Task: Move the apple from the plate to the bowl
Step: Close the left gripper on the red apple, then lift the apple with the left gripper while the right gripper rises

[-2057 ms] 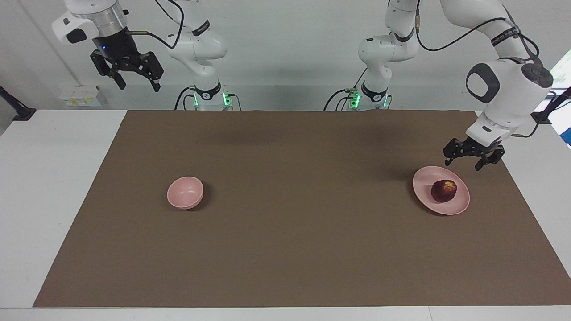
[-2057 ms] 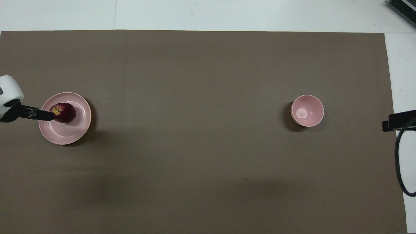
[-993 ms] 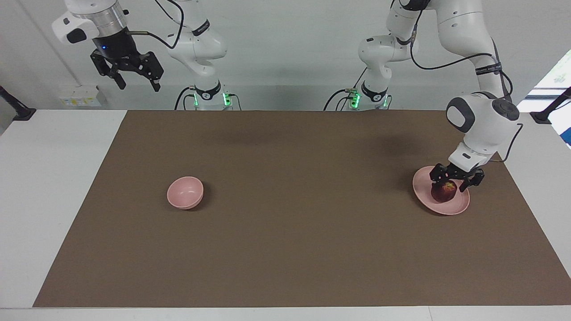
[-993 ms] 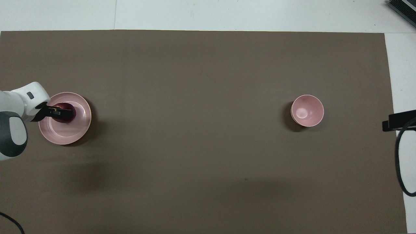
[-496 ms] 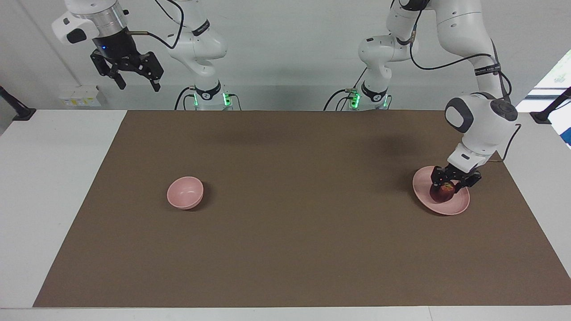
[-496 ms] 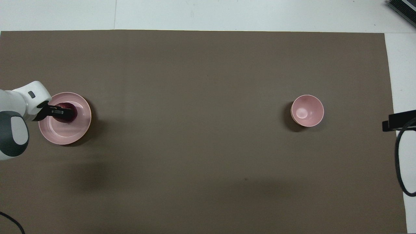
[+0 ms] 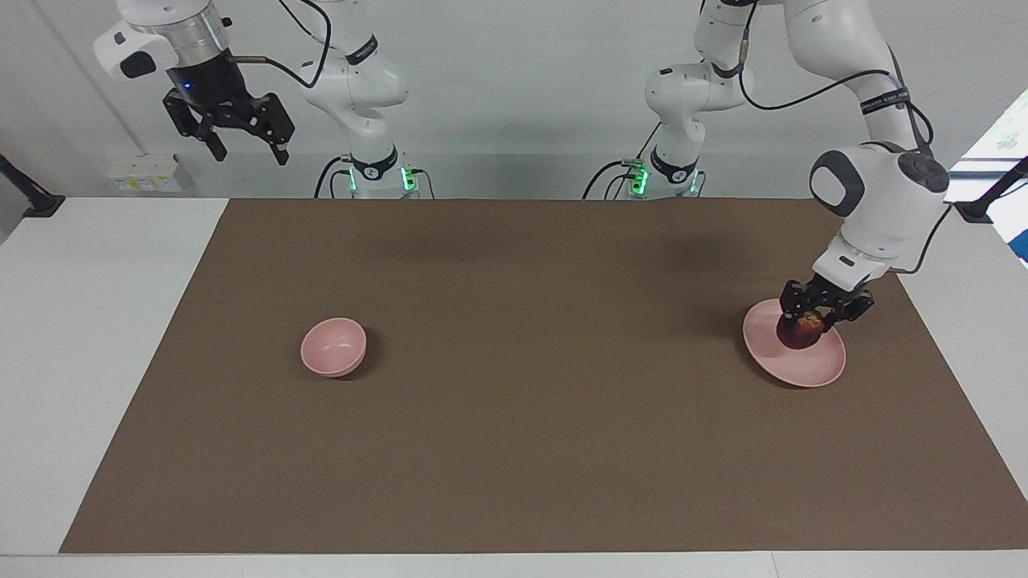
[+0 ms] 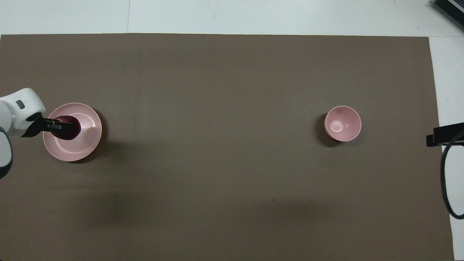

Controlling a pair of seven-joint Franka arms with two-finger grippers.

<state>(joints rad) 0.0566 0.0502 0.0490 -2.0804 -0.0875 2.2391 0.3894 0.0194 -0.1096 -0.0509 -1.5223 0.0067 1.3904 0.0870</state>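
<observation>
Taking the facing view from its left edge: the right gripper (image 7: 239,148) hangs high over the bare white desk (image 7: 96,337) at the right arm's end, jaws spread and holding nothing; this arm waits. Next comes the pink bowl (image 7: 333,346), upright and with nothing in it, on the brown mat (image 7: 514,417) toward the right arm's end. Well apart from it, toward the left arm's end, sits the pink plate (image 7: 803,365). The left gripper (image 7: 813,324) is over the plate with its jaws clenched on the apple (image 7: 798,334), gripping it from above near the stem. The apple appears just clear of the plate's floor or barely in contact; which of the two cannot be settled from either view. Progress, as judged: the grasp is made and the lift is at most begun. Outstanding are the carry along the whole mat to the bowl, the lowering into it and the release; the bowl is much narrower than the plate, so placement will need care. Against the earlier frames: two seconds ago the left gripper stood with jaws released above the plate's edge nearer the robots and the apple lay untouched; a second ago the jaws straddled the apple; half a second ago they had closed on it low on the plate. Now wrist and apple sit slightly higher. Bowl, plate and right gripper show no change.
</observation>
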